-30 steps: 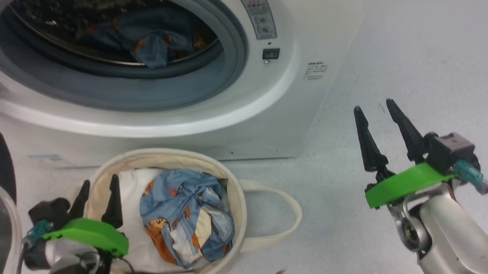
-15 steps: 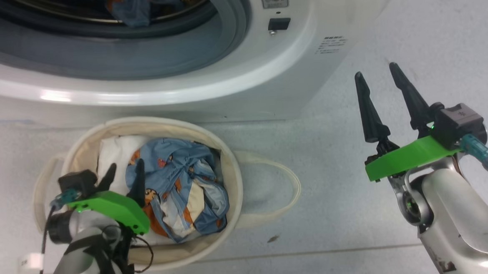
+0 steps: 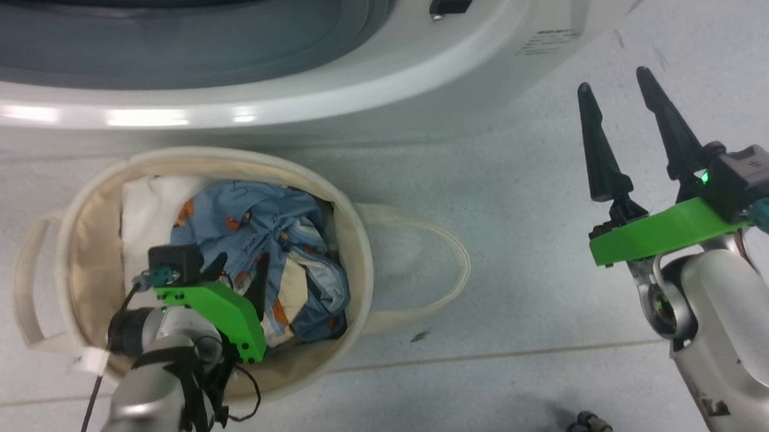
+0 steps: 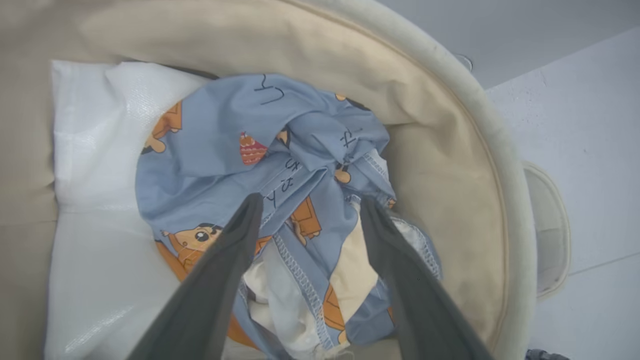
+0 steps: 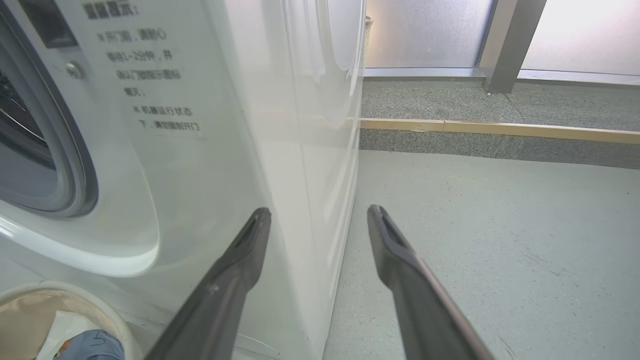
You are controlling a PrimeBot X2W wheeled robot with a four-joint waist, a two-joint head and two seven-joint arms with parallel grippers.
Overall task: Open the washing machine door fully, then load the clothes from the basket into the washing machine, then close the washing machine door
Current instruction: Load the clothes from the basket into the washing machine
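Pale floor (image 3: 521,189); left claw (image 3: 242,261) nearer clothes (image 3: 253,213)

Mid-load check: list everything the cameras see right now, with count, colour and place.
white front-loading washing machine: one, white with grey gasket, top of head view.
round cream canvas basket: one, cream, on the floor before the machine.
blue bear-print clothes: one crumpled pile, blue, orange and cream, inside the basket.
plain white bundle: one, white, in the basket, left of the clothes.
pale grey floor: one, grey, around machine and basket.
left hand: one, dark fingers, open, over the clothes.
right hand: one, dark fingers, open, empty, right of the basket.
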